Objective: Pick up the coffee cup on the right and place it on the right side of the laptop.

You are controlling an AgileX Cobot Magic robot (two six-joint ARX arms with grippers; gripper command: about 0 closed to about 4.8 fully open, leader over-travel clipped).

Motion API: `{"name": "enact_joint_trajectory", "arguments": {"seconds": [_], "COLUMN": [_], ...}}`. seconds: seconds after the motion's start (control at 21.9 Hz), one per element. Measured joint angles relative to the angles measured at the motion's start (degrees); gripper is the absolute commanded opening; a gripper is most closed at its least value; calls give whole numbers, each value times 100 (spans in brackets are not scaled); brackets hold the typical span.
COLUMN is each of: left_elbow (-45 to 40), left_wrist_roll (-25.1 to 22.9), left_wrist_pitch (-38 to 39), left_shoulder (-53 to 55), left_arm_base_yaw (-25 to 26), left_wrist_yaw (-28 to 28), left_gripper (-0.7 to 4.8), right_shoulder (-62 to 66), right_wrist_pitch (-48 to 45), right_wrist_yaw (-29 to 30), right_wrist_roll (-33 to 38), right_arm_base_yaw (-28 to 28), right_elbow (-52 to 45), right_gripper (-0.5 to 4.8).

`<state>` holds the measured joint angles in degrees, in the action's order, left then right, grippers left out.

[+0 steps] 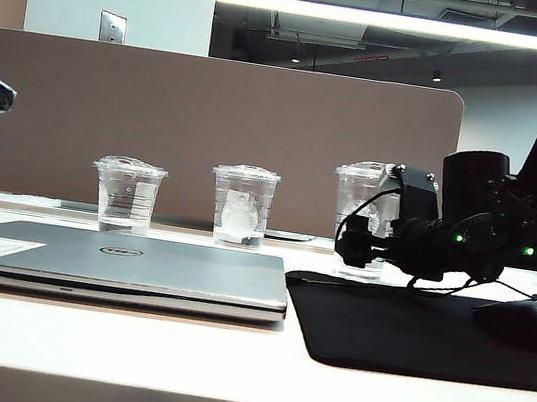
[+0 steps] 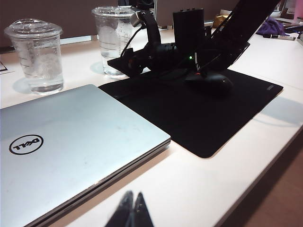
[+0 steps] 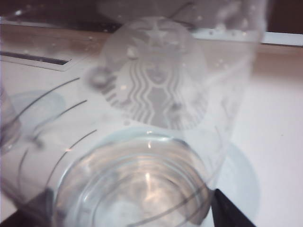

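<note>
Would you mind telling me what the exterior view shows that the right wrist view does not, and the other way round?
Only the exterior view shows the closed laptop, the black mat, two shorter clear cups behind the laptop, and the right arm reaching in, its right gripper at the coffee cup. The left gripper is at its far left edge. Only the right wrist view shows the cup's round white logo up close, printed lines, and dark fingertips on either side of its base, jaws open. Both share the coffee cup and the white table.
</note>
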<state>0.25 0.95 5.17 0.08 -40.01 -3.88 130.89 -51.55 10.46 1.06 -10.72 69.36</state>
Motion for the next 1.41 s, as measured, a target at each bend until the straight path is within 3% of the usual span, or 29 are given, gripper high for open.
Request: {"name": "enact_joint_trajectory", "arguments": {"seconds": [0.37, 0.64, 1.19, 1.41], "left_elbow": [-2, -2, -2, -2], "left_wrist_roll": [0, 0, 0, 0], "left_wrist_pitch": [0, 0, 0, 0], "left_shoulder": [0, 0, 0, 0], "left_arm_base_yaw": [0, 0, 0, 0], "left_wrist_yaw": [2, 2, 0, 2], "left_gripper": [-5, -5, -5, -5], "right_shoulder": [0, 0, 13, 13], "right_wrist_pitch": [-2, -22, -212, -304], "right_wrist_yaw": [-7, -13, -13, 11], "right_wrist_roll": [0, 2, 66, 549], "right_arm_base_yaw": [0, 0, 0, 0], "right_elbow": [0, -2, -13, -20], "right_gripper": [479, 362, 363, 362]}}
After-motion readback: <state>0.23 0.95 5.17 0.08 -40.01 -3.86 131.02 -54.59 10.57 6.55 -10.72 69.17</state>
